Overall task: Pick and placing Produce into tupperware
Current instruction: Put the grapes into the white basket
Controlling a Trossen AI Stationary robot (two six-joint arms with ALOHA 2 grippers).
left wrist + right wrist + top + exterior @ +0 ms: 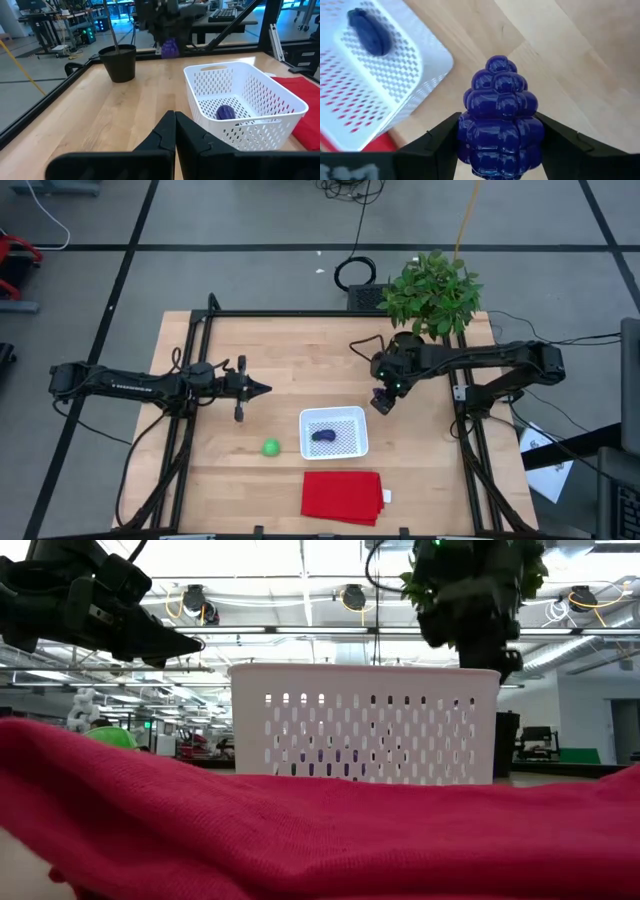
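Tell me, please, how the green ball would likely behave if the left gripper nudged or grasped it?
The green ball looks round and lies free on bare wood, so a nudge would probably send it rolling. It is small beside the basket, so likely light. The shut left gripper must open first, and a smooth ball might squirt from its fingers.

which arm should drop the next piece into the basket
Right. Its gripper already holds a purple piece just beside the basket. The left gripper is shut and empty, away from the green ball.
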